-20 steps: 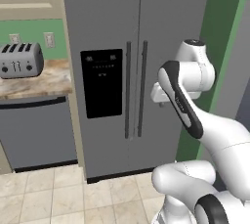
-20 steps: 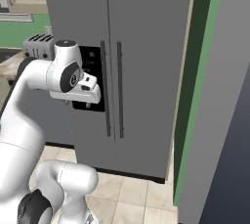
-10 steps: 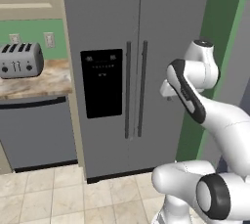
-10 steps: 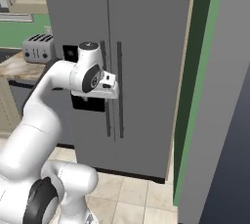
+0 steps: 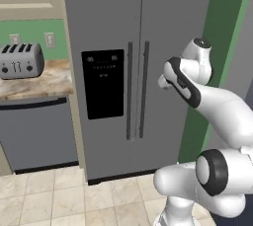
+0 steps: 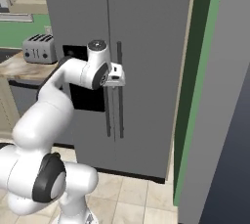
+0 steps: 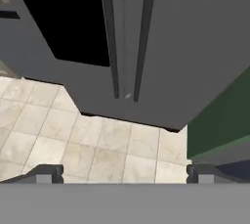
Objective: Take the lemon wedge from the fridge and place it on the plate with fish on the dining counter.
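Note:
The fridge (image 5: 168,32) stands with both grey doors shut, its black dispenser panel (image 5: 103,83) on the left door. My gripper (image 6: 118,75) hovers open in front of the doors at mid height, close to the two long vertical handles (image 6: 120,96). In the hand view the fingertips (image 7: 49,174) sit wide apart with nothing between them, looking down at the handles (image 7: 142,37) and the fridge's lower edge. The closed doors hide the lemon wedge. The plate with fish and the dining counter are out of view.
A toaster (image 5: 20,61) sits on the marbled countertop (image 5: 34,84) left of the fridge, above a grey dishwasher front (image 5: 34,131). A green wall strip (image 5: 217,22) and a grey wall (image 6: 219,120) close off the right side. Beige tiled floor (image 7: 97,140) lies below.
The arm has swung rightward across the fridge front, carrying the hand from the dispenser panel to the handles. The doors have stayed shut.

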Robot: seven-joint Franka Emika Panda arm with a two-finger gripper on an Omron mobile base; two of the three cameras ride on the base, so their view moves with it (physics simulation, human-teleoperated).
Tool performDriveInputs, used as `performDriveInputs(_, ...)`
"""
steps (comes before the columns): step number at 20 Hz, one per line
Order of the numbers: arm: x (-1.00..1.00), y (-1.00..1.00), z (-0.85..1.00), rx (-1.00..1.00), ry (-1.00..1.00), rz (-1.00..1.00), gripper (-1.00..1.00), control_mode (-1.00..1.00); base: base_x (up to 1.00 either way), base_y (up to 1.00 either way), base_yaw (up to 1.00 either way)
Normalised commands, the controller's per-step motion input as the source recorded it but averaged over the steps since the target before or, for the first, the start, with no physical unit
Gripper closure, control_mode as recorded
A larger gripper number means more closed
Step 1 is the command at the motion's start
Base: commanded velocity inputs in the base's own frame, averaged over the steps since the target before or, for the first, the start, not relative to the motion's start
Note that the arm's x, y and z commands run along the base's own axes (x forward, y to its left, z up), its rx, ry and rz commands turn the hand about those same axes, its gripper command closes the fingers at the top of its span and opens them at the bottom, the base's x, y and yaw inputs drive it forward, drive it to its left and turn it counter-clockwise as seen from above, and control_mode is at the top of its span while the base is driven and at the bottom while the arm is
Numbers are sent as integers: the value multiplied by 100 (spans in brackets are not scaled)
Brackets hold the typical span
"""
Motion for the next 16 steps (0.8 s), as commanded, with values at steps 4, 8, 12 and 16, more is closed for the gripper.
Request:
performDriveInputs(4,49,9,-11,0,-29,3,-100,-100,0,0,0)
performDriveInputs(8,49,27,-15,0,-22,0,-100,-100,0,0,0)
performDriveInputs(12,55,35,-3,-3,-11,0,-100,-100,0,0,0)
performDriveInputs(16,49,0,0,0,0,-1,-100,-100,0,0,0)
